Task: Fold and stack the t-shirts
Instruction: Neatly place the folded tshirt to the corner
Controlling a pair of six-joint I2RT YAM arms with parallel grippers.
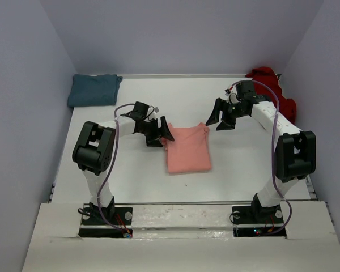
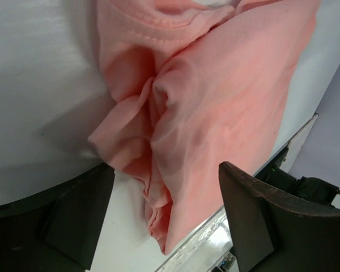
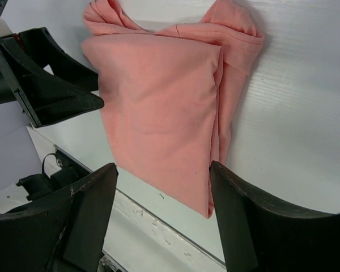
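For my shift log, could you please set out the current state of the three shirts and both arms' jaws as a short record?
salmon-pink shirt: folded, flat at the table centre
teal shirt: folded, far left corner
dark red shirt: bunched, unfolded, far right corner
stack: none yet
left jaws: open, at the pink shirt's far left corner
right jaws: open, off its far right corner, holding nothing

White table [image 1: 130,170] bears pink shirt [image 1: 187,150], teal shirt [image 1: 93,90], red shirt [image 1: 262,75]

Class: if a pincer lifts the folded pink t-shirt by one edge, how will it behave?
Probably floppy: the pink t-shirt bunches into soft creases. Its folded layers would likely droop open. Seemingly light, lying thin and flat.
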